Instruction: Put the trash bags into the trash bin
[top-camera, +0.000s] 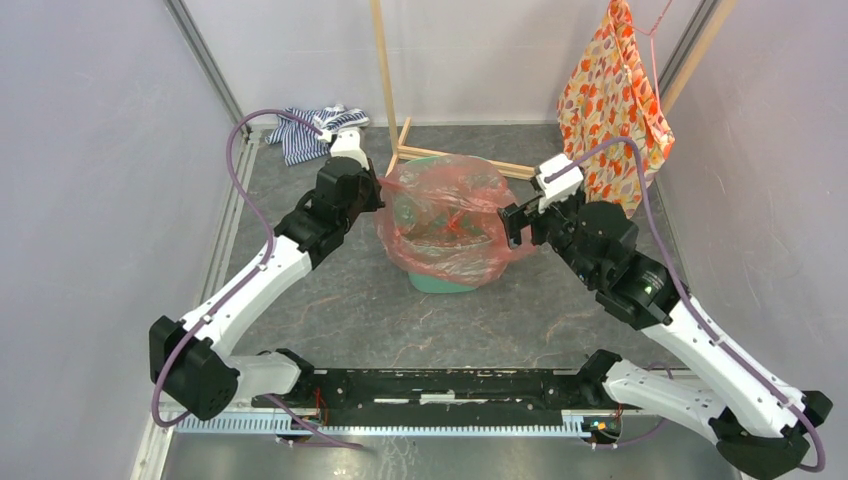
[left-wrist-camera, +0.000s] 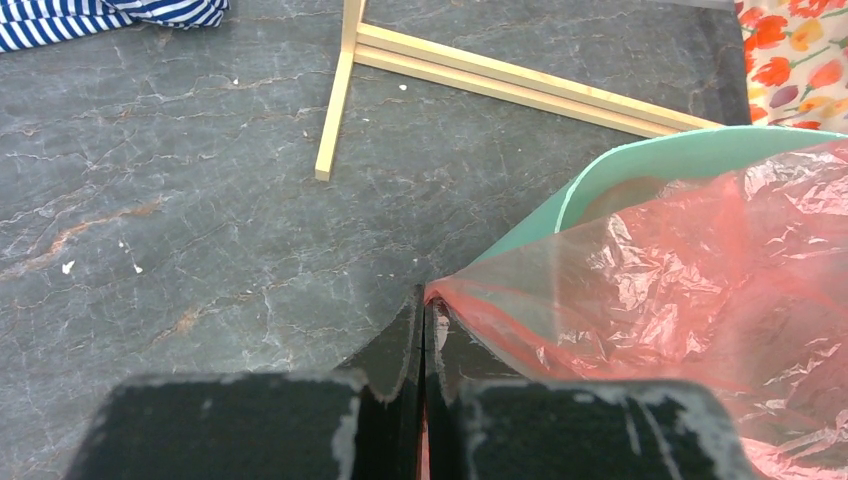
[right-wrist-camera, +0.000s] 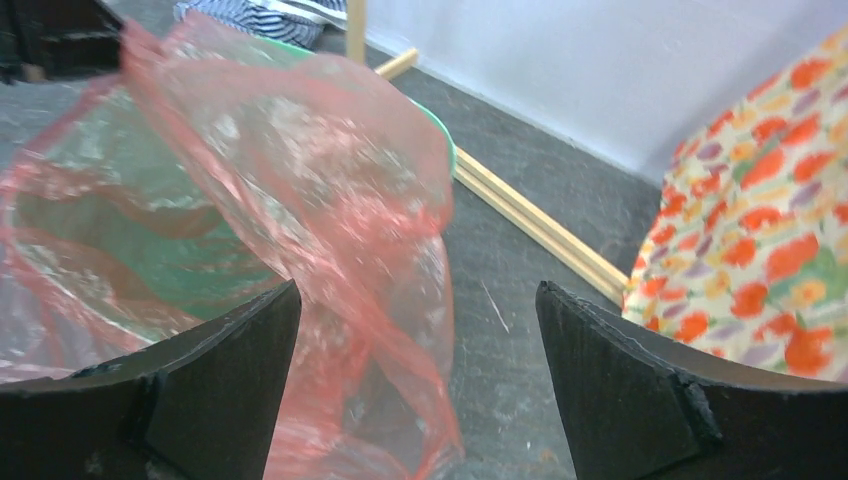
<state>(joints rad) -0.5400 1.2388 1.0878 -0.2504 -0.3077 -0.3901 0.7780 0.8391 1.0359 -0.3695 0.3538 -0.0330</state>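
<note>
The top camera is looking down from behind the arm bases (top-camera: 270, 372) over the grey marbled table (top-camera: 330, 320). Both wrist cameras are sitting close, facing its far edge, all three sharing the translucent red-orange plastic bag (top-camera: 445, 225) and pale wooden frame base (top-camera: 515, 170).

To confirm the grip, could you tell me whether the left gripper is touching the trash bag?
Touching. The left wrist view shows the left gripper shut on an edge of the trash bag.

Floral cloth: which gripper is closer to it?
Right. The right gripper, open, hangs just beside the floral cloth. The left gripper, shut on the bag, is across the bin from it.
</note>
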